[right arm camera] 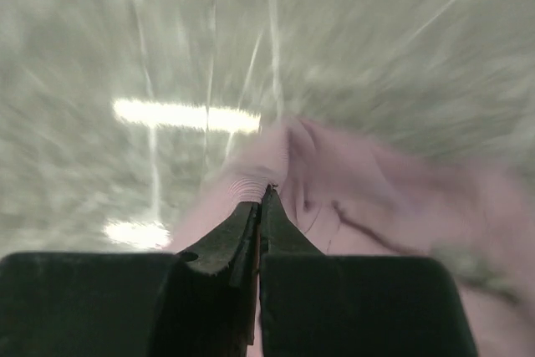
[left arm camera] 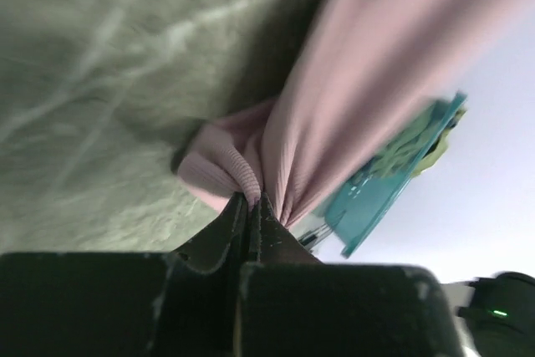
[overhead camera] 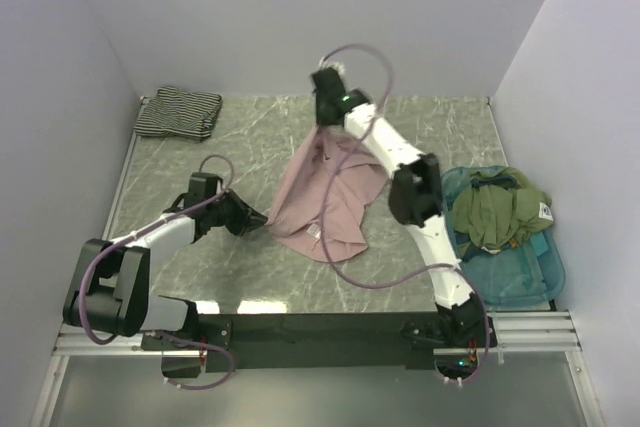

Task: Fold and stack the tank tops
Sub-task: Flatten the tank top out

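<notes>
the marble table [overhead camera: 250, 142] is boxed in by walls on the left, back and right, so the only open side is the near edge where the arm bases are sitting. a good stretch of bare table is showing left of centre, along the back and in front of the cloth.

the striped tank top [overhead camera: 180, 113] is lying folded in the far left corner, right by the table edge and well apart from everything else. over on the right, the teal tray [overhead camera: 525, 272] is sitting by the wall with a heap of green clothes [overhead camera: 495, 209] piled in it. the right arm's elbow is hanging just beside that pile.

the pink tank top [overhead camera: 325, 202] is sitting mid-table, partly draping on the surface and partly being held up. the right gripper [overhead camera: 322, 129] is reaching far toward the back. its fingers are clamping shut on a ribbed edge of the pink top and holding it up off the table. the left gripper [overhead camera: 258, 218] is stretching out low and to the right, with its fingers pinching tight on the pink top's left edge close to the surface.
</notes>
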Tool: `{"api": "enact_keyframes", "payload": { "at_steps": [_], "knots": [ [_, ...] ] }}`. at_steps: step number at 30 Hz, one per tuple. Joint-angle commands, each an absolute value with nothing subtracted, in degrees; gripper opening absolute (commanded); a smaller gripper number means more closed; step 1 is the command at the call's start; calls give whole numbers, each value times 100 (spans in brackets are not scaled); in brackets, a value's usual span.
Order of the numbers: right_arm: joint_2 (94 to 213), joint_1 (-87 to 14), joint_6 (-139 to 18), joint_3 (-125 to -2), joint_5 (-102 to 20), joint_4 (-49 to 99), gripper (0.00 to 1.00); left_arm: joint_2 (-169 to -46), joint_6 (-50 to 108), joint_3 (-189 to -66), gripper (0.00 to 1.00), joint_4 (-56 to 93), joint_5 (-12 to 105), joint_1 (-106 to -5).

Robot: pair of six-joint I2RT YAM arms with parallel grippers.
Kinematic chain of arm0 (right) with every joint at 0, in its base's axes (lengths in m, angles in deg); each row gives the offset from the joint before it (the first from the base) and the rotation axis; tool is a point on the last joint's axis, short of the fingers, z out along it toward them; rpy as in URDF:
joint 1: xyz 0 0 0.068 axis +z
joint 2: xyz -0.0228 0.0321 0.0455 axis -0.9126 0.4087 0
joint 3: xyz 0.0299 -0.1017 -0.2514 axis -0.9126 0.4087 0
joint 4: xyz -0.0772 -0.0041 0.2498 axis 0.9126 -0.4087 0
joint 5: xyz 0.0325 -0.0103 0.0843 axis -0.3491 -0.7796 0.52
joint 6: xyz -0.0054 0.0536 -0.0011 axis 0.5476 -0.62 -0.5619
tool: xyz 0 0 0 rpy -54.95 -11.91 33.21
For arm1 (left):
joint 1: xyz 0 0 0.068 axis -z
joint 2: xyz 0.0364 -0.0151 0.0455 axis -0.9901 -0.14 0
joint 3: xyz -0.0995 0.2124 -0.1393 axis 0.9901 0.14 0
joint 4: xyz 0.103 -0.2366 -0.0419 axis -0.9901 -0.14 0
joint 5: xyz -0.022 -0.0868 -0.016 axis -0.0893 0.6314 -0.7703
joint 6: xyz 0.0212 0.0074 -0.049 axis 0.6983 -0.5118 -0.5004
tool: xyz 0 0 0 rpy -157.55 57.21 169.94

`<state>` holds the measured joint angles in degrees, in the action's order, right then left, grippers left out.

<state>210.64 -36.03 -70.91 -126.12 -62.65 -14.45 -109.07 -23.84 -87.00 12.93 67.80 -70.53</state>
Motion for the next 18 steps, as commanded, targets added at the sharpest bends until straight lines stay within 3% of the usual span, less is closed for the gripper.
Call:
{"api": "enact_keyframes", "payload": {
  "at_steps": [1,2,3,4,6,7,9,14,18],
  "knots": [
    [20881,-3327,-7088,-12860,-6249,-1438,0,-10569,-2223,-8735,1,1481,7083,-7377],
    [20707,-3318,-7202,-12621,-6066,-1123,0,-10508,-2152,-8770,4,1323,7012,-7543],
    [20601,-3318,-7272,-12384,-5960,-964,6,-10376,-2090,-8797,9,1043,6933,-7623],
    [20487,-3318,-7317,-11946,-5854,-823,28,-10306,-1959,-8867,26,918,6724,-7693],
    [20179,-3292,-7352,-11635,-5766,-551,47,-10113,-1853,-8964,45,638,6512,-7843],
    [20091,-3274,-7344,-11443,-5791,-505,55,-10068,-1739,-9095,61,566,6328,-7878],
    [19801,-3239,-7317,-11318,-5940,-522,58,-9989,-1580,-9384,72,277,6107,-7887],
    [18758,-3204,-7623,-10810,-6433,-724,61,-9980,-844,-10035,75,-505,5415,-7826],
    [17456,-3029,-8230,-9230,-6600,-462,58,-9945,-508,-10247,62,-1077,4765,-7502]
  ]
}}
